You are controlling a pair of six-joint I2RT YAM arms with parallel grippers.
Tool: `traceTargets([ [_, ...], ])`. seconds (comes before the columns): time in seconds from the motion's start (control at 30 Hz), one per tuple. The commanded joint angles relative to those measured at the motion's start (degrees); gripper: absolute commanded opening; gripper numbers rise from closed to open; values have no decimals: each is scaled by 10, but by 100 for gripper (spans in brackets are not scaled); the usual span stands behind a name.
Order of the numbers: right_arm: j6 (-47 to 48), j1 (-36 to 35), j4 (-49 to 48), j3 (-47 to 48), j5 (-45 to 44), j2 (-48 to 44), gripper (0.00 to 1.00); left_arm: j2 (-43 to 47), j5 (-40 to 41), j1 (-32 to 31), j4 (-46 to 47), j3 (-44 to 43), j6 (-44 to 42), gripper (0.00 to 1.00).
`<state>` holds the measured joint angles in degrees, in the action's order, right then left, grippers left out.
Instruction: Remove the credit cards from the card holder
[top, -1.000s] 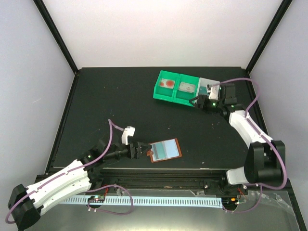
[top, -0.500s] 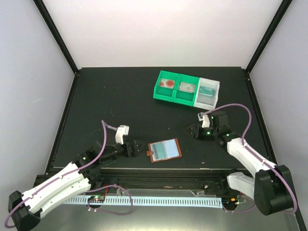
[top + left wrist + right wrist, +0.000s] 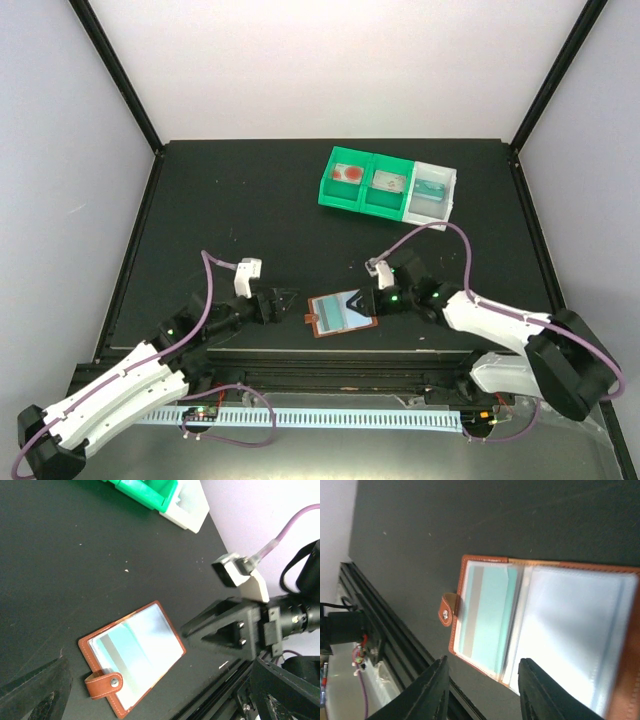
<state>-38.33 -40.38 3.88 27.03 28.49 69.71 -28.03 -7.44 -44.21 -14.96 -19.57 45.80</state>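
Black table (image 3: 250, 200): card holder (image 3: 340, 313) lies open flat near 6 o'clock, pale blue credit card (image 3: 487, 617) in its tab-side pocket. At its 9 o'clock, left gripper (image 3: 285, 299) spread wide, apart from it. At its 3 o'clock edge, right gripper (image 3: 362, 298) fingers parted above it, contact unclear.

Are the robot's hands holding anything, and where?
Nothing is held. The left gripper is open beside the reddish-brown leather card holder; the right gripper hovers open over it.
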Motion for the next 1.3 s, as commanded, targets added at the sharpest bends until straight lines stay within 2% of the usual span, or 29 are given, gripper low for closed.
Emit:
traceTargets([
  [0.0,-17,-59,-19,36,-90,28,38,10,9,4,27,14,32,99],
  [0.17,-11,-91,-17,60,-143,83,35,-1,-22,4,46,16,39,98],
  [0.3,-3,-98,-17,84,-144,140,32,-9,-28,4,36,16,40,97],
  [0.4,-3,-109,-21,92,-144,171,27,-14,-43,4,40,18,38,96],
  [0.53,-12,-129,-32,100,-135,212,23,-23,-79,4,73,34,33,95],
  [0.8,-46,-154,-63,116,-150,224,1,-55,-93,4,114,60,54,94],
  [1.1,-104,-153,-191,46,-129,227,1,-166,-113,4,234,83,91,94],
  [1.27,-94,-153,-199,34,-140,232,1,-228,-136,4,298,77,92,98],
])
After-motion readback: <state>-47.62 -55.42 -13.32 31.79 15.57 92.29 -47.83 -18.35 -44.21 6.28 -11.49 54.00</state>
